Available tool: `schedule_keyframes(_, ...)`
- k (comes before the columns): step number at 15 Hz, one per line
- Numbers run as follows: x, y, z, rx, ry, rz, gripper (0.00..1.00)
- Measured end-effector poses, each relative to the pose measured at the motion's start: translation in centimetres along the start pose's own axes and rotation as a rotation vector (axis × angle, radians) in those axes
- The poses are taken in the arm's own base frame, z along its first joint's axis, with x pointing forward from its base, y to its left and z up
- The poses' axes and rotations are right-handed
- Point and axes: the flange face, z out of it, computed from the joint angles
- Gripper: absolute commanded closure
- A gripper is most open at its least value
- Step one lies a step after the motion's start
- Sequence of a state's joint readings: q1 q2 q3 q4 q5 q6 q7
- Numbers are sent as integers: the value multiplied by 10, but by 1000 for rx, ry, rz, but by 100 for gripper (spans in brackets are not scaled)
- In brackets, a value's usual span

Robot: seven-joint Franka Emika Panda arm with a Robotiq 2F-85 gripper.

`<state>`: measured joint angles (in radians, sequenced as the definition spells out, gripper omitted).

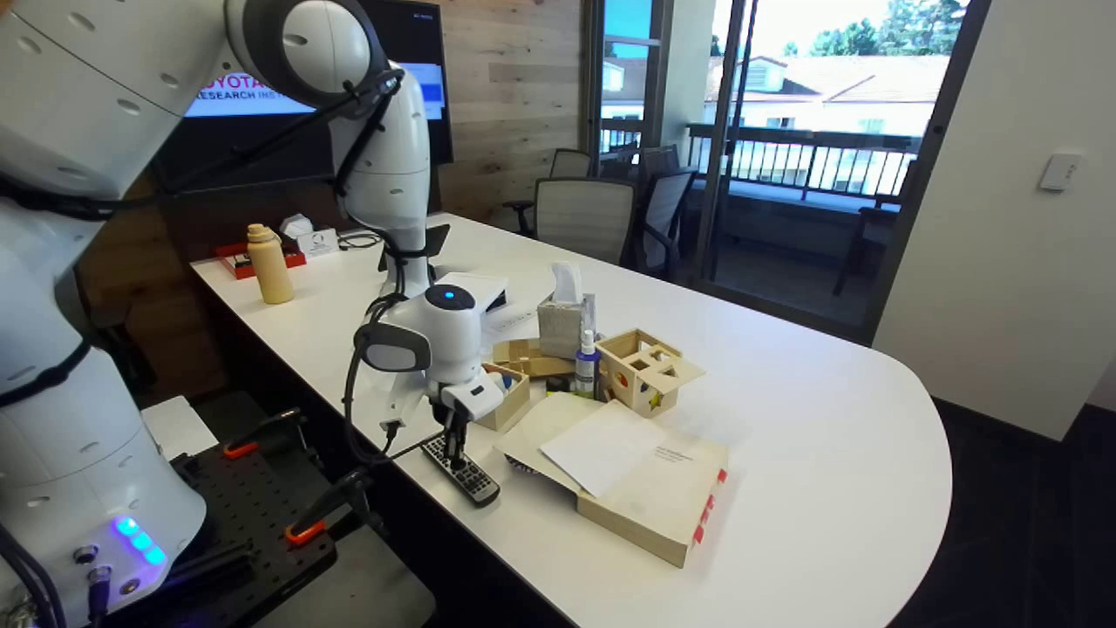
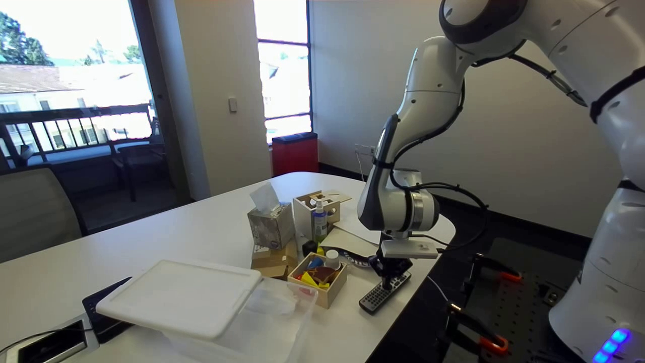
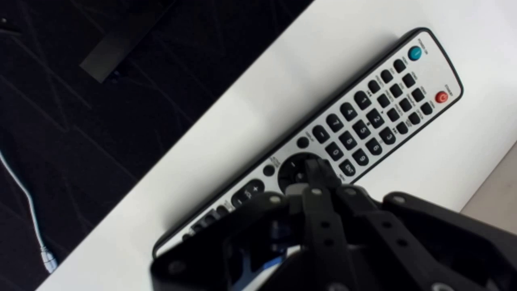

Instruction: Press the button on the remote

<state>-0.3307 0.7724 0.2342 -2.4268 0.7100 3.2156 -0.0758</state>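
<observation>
The remote (image 1: pixel 475 485) is a slim dark-edged handset lying flat on the white table near its edge. It also shows in an exterior view (image 2: pixel 374 299) and in the wrist view (image 3: pixel 381 101). There it has a light grey face, black buttons, a teal button (image 3: pixel 415 53) and a red button (image 3: pixel 442 97). My gripper (image 3: pixel 321 171) is shut, with its fingertips together and nothing between them. The tips are over the round control pad (image 3: pixel 287 171) and cover part of it. In both exterior views my gripper (image 1: pixel 457 460) (image 2: pixel 387 285) points down at the remote. I cannot tell whether the tips touch it.
A thick open book (image 1: pixel 680 488) lies beside the remote. A wooden tray of toys (image 2: pixel 336 292), a spray bottle (image 2: pixel 320 222), a tissue box (image 2: pixel 272 227) and a shape-sorter box (image 1: pixel 649 384) stand close by. A lidded plastic bin (image 2: pixel 186 297) is further along. The table edge runs alongside the remote.
</observation>
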Motion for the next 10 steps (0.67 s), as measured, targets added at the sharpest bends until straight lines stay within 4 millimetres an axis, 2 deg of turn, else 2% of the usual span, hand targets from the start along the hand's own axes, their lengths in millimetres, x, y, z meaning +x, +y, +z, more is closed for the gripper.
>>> schedule_keyframes(10, -2, -4, -1, -21, 14, -31, 100)
